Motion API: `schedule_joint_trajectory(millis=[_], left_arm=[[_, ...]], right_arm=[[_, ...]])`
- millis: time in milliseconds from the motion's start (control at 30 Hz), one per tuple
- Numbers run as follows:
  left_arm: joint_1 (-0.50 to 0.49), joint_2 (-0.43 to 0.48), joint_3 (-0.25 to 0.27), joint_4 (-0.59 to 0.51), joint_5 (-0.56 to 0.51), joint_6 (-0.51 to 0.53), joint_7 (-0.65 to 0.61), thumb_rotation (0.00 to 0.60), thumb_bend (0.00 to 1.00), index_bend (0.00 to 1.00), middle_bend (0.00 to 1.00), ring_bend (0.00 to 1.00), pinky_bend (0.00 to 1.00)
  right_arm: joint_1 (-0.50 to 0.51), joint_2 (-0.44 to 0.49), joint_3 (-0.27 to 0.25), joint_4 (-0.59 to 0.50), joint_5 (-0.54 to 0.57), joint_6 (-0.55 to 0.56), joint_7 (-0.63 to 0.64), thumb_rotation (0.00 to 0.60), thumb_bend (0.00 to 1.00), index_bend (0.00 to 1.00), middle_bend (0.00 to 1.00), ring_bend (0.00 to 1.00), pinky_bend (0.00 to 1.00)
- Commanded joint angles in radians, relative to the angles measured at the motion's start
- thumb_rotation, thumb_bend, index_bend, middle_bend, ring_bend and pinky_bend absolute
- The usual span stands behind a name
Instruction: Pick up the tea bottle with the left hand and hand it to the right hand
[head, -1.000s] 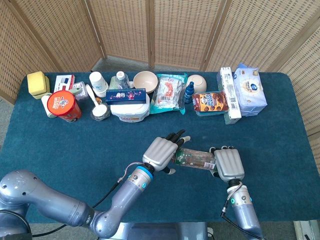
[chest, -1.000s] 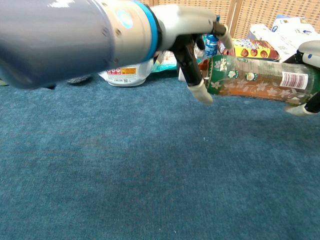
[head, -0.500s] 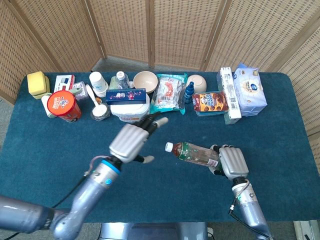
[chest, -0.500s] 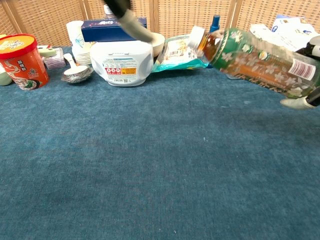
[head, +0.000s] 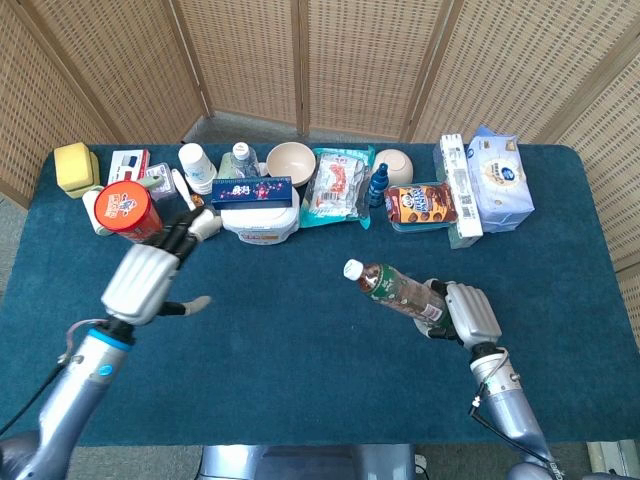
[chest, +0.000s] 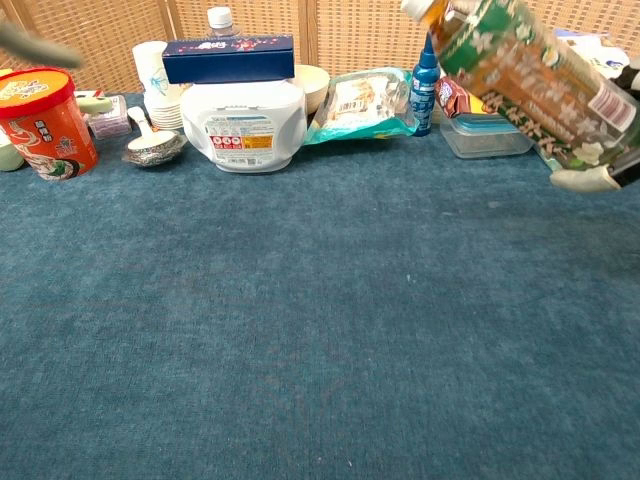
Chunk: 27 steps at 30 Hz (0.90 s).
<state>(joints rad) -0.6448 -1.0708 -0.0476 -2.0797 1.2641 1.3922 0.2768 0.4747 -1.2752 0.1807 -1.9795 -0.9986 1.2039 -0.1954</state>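
Tea bottle (head: 397, 290) gripped at its base by right hand (head: 470, 315), raised off the desk (head: 300, 330), cap toward ten o'clock; left hand (head: 145, 280) well apart at nine o'clock, empty, fingers spread.

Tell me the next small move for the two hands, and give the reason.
Probably hold the right hand steady on the tea bottle and draw the left hand back to rest. The right hand alone grips the bottle, which is tilted with its cap up and leftward above the blue table. The left hand is open and well apart from it, near the red cup, so the handover looks done.
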Motion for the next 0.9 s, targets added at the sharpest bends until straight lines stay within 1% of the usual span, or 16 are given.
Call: schedule_joint_trajectory(millis=[33,167,267,400,500,633,700,800,900], left_arm=[[0.108,0.051,0.062,0.086,0.066,0.075,-0.097,0.600,0.00,0.10,0.00,0.03,0.20],[0.217,0.074,0.101,0.172,0.104,0.150,-0.179,0.600,0.00,0.10,0.00,0.02,0.19],[0.284,0.074,0.123,0.214,0.116,0.191,-0.237,0.600,0.01,0.10,0.00,0.02,0.19],[0.340,0.072,0.144,0.249,0.129,0.214,-0.300,0.600,0.00,0.10,0.00,0.02,0.19],[0.380,0.064,0.161,0.280,0.146,0.235,-0.322,0.600,0.01,0.10,0.00,0.01,0.19],[0.427,0.045,0.168,0.324,0.179,0.251,-0.345,0.600,0.01,0.10,0.00,0.01,0.19],[0.445,0.041,0.172,0.341,0.186,0.250,-0.355,0.600,0.01,0.10,0.00,0.01,0.19],[0.457,0.044,0.163,0.349,0.193,0.247,-0.360,0.600,0.01,0.10,0.00,0.01,0.19],[0.465,0.049,0.151,0.350,0.196,0.241,-0.367,0.600,0.01,0.10,0.00,0.01,0.19]], right_arm=[[-0.010,0.005,0.017,0.010,-0.032,-0.019,0.072,0.600,0.75,0.71,0.62,0.42,0.42],[-0.019,0.003,0.034,0.024,-0.061,-0.034,0.163,0.600,0.75,0.71,0.62,0.42,0.41],[-0.026,-0.005,0.045,0.040,-0.092,-0.041,0.239,0.600,0.75,0.71,0.62,0.42,0.41],[-0.036,-0.027,0.061,0.063,-0.135,-0.044,0.351,0.600,0.75,0.71,0.62,0.41,0.41],[-0.041,-0.051,0.065,0.100,-0.175,-0.034,0.409,0.600,0.75,0.71,0.62,0.41,0.41],[-0.053,-0.092,0.076,0.156,-0.248,-0.013,0.557,0.600,0.75,0.71,0.61,0.40,0.40],[-0.062,-0.126,0.084,0.198,-0.288,0.024,0.617,0.600,0.75,0.71,0.61,0.40,0.40],[-0.069,-0.164,0.085,0.251,-0.335,0.063,0.684,0.600,0.75,0.71,0.61,0.40,0.40],[-0.076,-0.194,0.081,0.293,-0.363,0.092,0.722,0.600,0.75,0.70,0.61,0.39,0.40]])
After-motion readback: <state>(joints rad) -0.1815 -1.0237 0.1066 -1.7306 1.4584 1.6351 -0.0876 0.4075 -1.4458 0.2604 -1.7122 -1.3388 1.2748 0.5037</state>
